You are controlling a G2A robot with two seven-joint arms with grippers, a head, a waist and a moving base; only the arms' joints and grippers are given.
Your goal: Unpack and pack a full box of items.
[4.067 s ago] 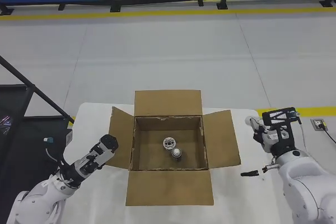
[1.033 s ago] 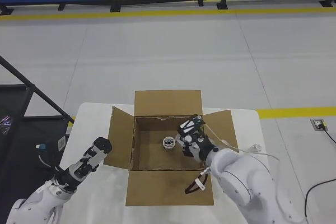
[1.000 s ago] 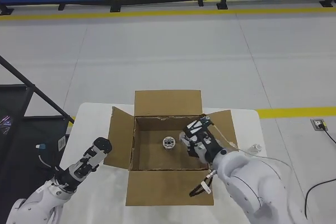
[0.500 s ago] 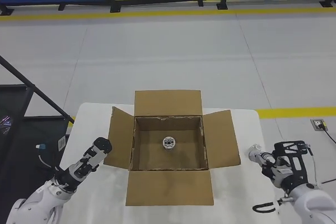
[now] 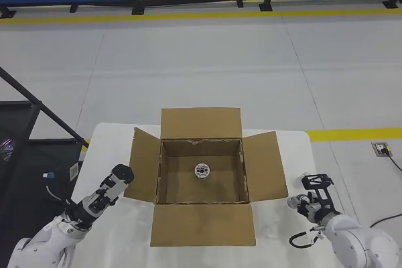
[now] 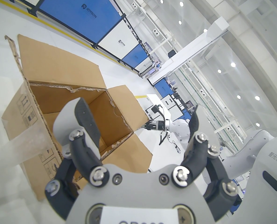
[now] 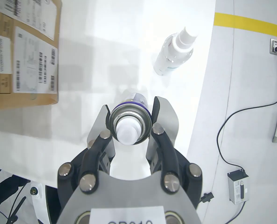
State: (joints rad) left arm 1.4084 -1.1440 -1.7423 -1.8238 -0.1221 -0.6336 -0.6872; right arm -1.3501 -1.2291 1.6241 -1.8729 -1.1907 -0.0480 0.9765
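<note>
Clamping spray can (image 7: 131, 123) over table (image 7: 129, 36): right end effector (image 7: 131, 114) | left end effector (image 6: 137, 110): spread apart beside box (image 5: 202, 224)

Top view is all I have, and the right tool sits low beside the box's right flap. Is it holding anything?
Observer: Yes. The right tool is shut on a spray can, which is upright with its white nozzle on top.
Operator: Is anything close to it that I should steer around?
Observer: A white spray bottle sits on the table just beyond the can, apart from it and near the table's edge.
</note>
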